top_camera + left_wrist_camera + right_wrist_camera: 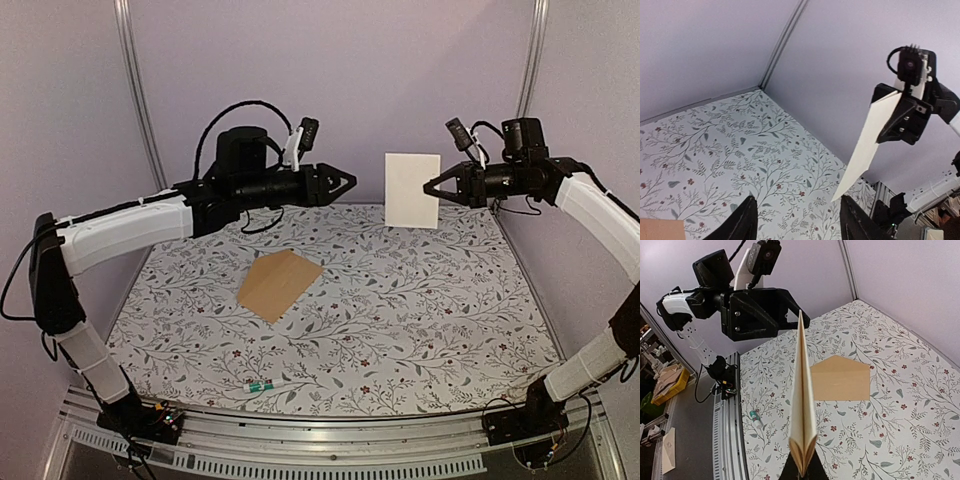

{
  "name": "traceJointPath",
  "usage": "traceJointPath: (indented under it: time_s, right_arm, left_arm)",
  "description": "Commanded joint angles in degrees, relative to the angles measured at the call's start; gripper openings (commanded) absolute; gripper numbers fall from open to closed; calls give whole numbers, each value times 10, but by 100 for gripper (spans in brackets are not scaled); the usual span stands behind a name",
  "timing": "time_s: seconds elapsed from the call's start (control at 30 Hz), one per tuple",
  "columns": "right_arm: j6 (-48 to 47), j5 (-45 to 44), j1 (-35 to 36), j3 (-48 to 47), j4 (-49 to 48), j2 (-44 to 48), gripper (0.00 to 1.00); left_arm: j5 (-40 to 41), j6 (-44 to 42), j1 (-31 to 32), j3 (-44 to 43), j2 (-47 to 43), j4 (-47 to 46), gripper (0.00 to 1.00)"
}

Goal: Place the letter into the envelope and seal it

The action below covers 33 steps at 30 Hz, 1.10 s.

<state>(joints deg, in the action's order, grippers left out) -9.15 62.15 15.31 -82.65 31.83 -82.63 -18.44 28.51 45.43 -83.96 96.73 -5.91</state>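
Pinching the letter (pixel 411 190) by one side edge, the right hand (pixel 430 187) is pressed together on the paper. The sheet stands upright in the air, clear of the surface (pixel 450 300). The left hand (pixel 350 183) is level with it on the sheet's other side, fingers spread, nothing between them, apart from the paper.

The envelope (pixel 280 284) lies flat on the surface below the left hand, well apart from both hands.

- Top view: only this one shows the letter's broad cream face.
- Right wrist view: the letter is edge-on, with two layers at the pinched end. The envelope beyond it shows its pointed flap laid out.
- Left wrist view: the letter is a narrow slanted blade in front of the right hand. Only a corner of the envelope shows, beside the left finger.

A small green-and-white tube (pixel 260 385) lies near the surface's near edge. It shows in the top and right wrist views only.
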Motion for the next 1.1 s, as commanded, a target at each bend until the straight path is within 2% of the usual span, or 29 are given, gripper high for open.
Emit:
traceJointPath:
  time_s: [0.0,0.1,0.2,0.37,0.53,0.9,1.07]
  right_arm:
    - [-195,-145,-1,1,140,9,0]
    - [-228,-177,-2,28,168,18,0]
    - [-236,-195,-4,57,183,33,0]
    - [-243,-222,-4,85,210,57,0]
    - [-270,-239,-4,103,234,73,0]
    - [-284,-237,-4,98,255,65,0]
    - [-279,-234,-4,101,252,62,0]
  left_arm:
    - [144,-45,-48,29,-41,169,55]
    - [158,-59,-88,61,-59,213,54]
    - [67,-86,-140,101,-75,225,54]
    - [25,-99,-209,171,-82,203,57]
    - [-26,-122,-267,183,-33,214,58]
    - [-31,-152,-295,140,112,243,57]
    - [-58,-159,-296,118,159,243,51]
